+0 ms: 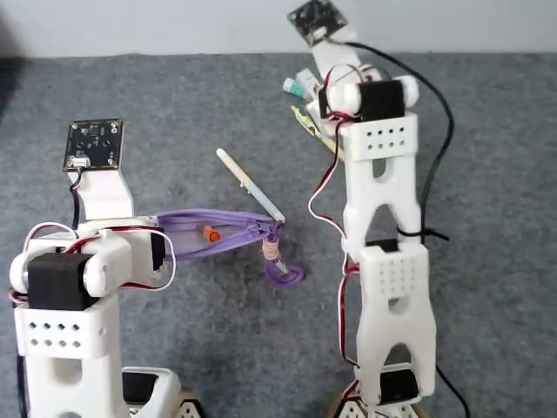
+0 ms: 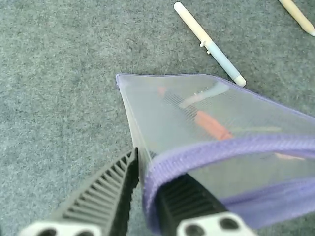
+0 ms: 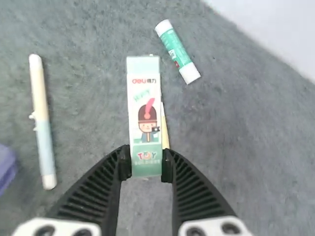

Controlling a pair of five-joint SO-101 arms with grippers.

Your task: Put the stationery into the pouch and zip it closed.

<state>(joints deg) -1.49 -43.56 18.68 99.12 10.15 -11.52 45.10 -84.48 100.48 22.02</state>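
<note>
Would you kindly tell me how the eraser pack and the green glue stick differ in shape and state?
The eraser pack is a flat rectangular box; the glue stick is a round tube. The eraser pack sits clamped in the right gripper; the glue stick lies free on the grey mat. Both are green and white.

Your counter (image 2: 59,73) is covered in grey felt-like cloth, matt with a rough nap. The pouch (image 2: 197,118) is smooth, frosted see-through plastic edged in purple woven cloth. The left end effector (image 2: 147,169) and right end effector (image 3: 145,158) have matt black ribbed plastic fingers on white plastic. The eraser (image 3: 143,113) wears a smooth printed paper sleeve. The glue stick (image 3: 177,50) and pen (image 3: 40,118) look like smooth plastic.
</note>
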